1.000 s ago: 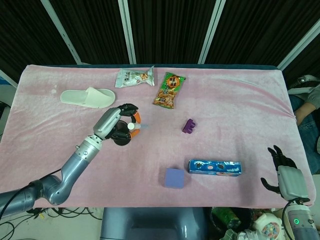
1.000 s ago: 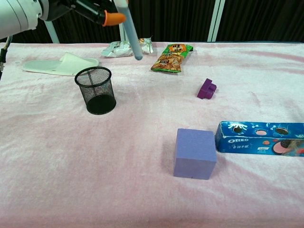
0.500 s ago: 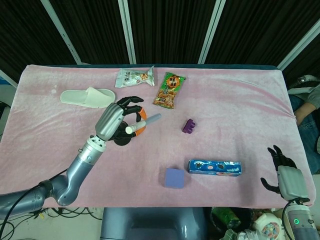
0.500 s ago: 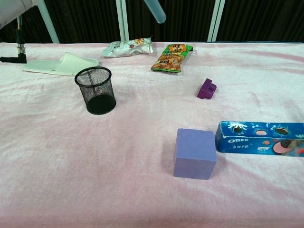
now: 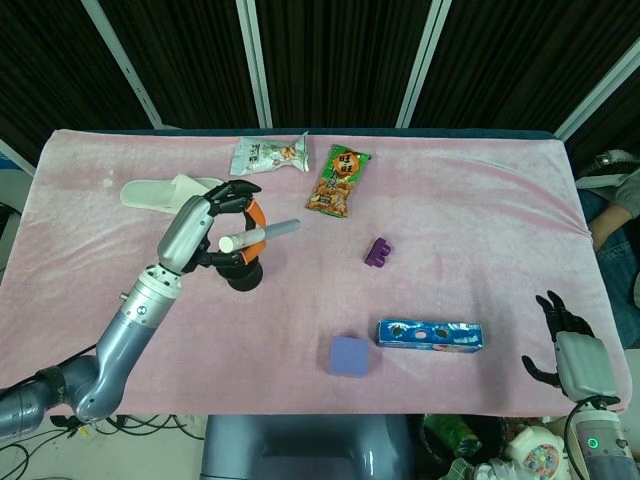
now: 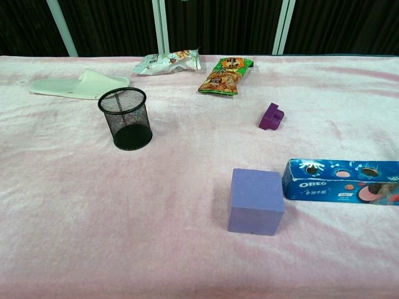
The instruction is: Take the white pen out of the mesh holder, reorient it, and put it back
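In the head view my left hand [image 5: 205,233] is raised over the table and grips the white pen [image 5: 260,235], which slants down to the right. The black mesh holder [image 5: 243,278] shows just below and right of that hand, partly covered by it. The chest view shows the holder [image 6: 126,118] standing upright with nothing in it; the left hand and pen are out of that view. My right hand [image 5: 566,338] stays low at the table's front right edge, fingers spread, holding nothing.
A white slipper [image 5: 150,193] lies behind the holder. Two snack bags [image 5: 339,181] are at the back centre. A small purple piece [image 5: 378,251], a purple cube [image 6: 255,200] and a blue Oreo box [image 6: 340,181] lie to the right.
My left hand has lifted the pen higher, out of the chest view. The pen still points downward but is tilted more. The right hand has not moved.
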You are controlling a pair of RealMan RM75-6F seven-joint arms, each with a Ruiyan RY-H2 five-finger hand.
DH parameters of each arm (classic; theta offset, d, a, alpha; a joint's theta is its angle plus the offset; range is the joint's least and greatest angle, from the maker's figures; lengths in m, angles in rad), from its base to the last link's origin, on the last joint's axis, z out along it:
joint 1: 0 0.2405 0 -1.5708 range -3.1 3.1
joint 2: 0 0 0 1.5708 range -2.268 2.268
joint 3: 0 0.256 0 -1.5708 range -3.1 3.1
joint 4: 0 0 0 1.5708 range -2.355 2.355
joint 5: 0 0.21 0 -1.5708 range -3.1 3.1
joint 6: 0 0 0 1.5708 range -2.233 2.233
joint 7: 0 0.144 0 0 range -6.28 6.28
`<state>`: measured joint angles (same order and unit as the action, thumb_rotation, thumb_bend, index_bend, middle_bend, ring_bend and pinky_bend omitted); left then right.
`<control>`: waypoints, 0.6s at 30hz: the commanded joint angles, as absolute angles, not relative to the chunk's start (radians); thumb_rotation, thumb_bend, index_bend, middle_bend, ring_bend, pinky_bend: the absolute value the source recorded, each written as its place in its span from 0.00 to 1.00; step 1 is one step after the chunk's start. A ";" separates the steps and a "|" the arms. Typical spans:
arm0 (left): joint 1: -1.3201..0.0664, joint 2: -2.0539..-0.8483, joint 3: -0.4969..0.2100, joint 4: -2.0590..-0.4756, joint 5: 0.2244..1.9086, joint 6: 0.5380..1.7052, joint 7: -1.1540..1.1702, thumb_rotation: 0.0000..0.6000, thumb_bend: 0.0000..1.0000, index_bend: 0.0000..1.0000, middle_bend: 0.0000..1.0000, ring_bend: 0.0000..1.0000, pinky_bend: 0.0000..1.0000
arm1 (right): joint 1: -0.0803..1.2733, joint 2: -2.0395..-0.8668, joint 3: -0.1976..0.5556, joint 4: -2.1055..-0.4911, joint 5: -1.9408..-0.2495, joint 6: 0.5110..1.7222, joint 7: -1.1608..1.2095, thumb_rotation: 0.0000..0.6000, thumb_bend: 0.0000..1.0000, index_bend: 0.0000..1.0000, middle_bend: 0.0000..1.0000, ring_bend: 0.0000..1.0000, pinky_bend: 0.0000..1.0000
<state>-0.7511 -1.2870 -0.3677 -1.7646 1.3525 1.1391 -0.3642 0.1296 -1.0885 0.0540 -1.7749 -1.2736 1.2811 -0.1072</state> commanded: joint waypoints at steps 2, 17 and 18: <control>-0.741 -1.260 -0.339 -1.744 1.298 1.080 -0.348 1.00 0.42 0.69 0.65 0.23 0.28 | 0.129 -1.089 0.054 -1.775 -1.273 1.281 -0.108 1.00 0.19 0.00 0.00 0.16 0.17; -0.729 -1.259 -0.276 -1.645 1.222 0.979 -0.319 1.00 0.42 0.69 0.65 0.23 0.27 | 0.130 -1.089 0.055 -1.775 -1.270 1.280 -0.108 1.00 0.19 0.00 0.00 0.16 0.17; -0.728 -1.258 -0.274 -1.642 1.218 0.973 -0.318 1.00 0.42 0.69 0.65 0.23 0.27 | 0.130 -1.089 0.055 -1.775 -1.270 1.280 -0.108 1.00 0.19 0.00 0.00 0.16 0.17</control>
<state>-0.7286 -1.2583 -0.2751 -1.6440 1.2205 0.9756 -0.3187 0.1301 -1.0892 0.0547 -1.7746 -1.2704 1.2799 -0.1085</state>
